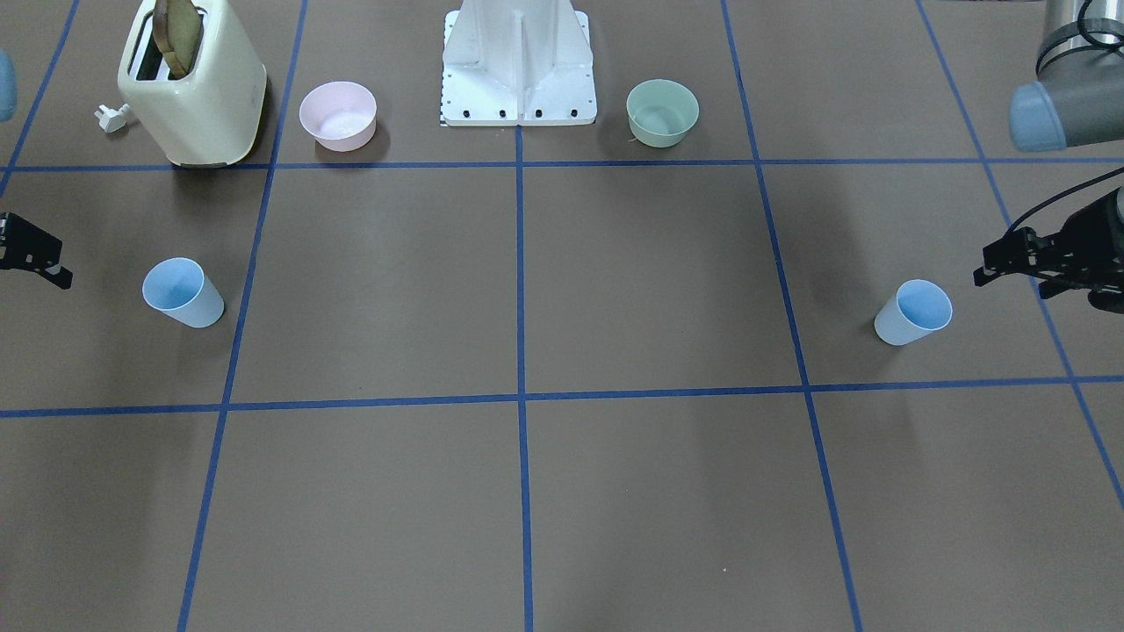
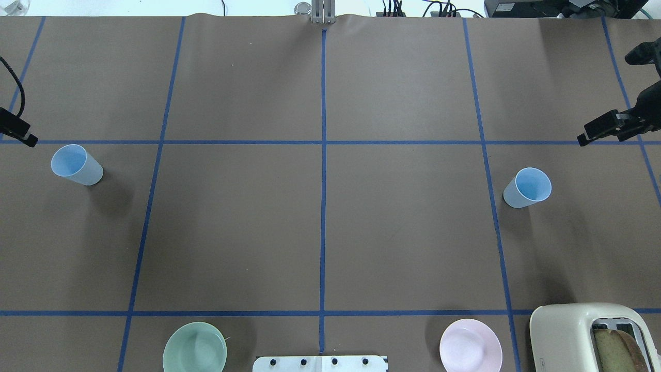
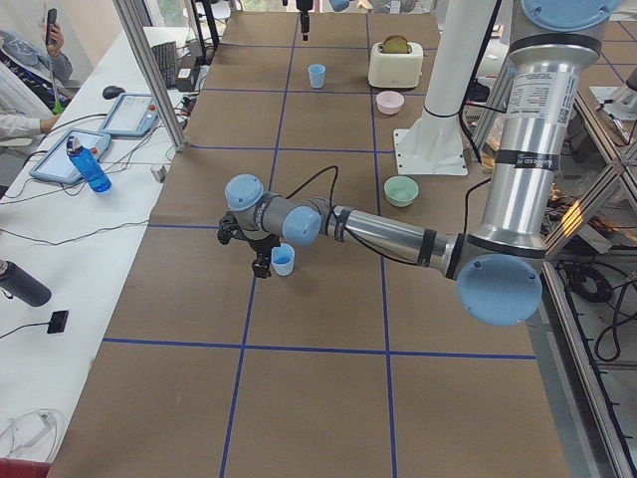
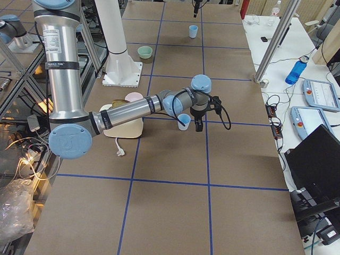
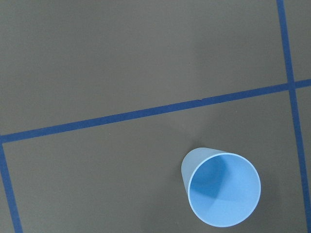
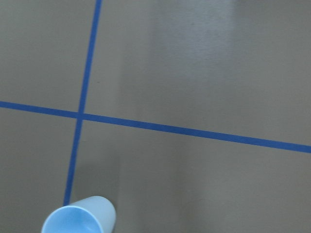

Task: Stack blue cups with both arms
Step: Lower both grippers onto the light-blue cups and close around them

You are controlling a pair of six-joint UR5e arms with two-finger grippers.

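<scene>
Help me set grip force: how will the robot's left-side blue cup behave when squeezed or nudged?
The blue cup looks thin plastic, empty: probably light, flexing if squeezed. Taller than wide, narrow base: a high nudge may tip it.

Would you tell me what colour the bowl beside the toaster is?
The bowl is pale pink, clearest in the exterior front-facing view.

Left pincer (image 2: 27, 137) edge-cropped, right pincer (image 1: 54, 276) likewise, jaw gaps unclear
</scene>
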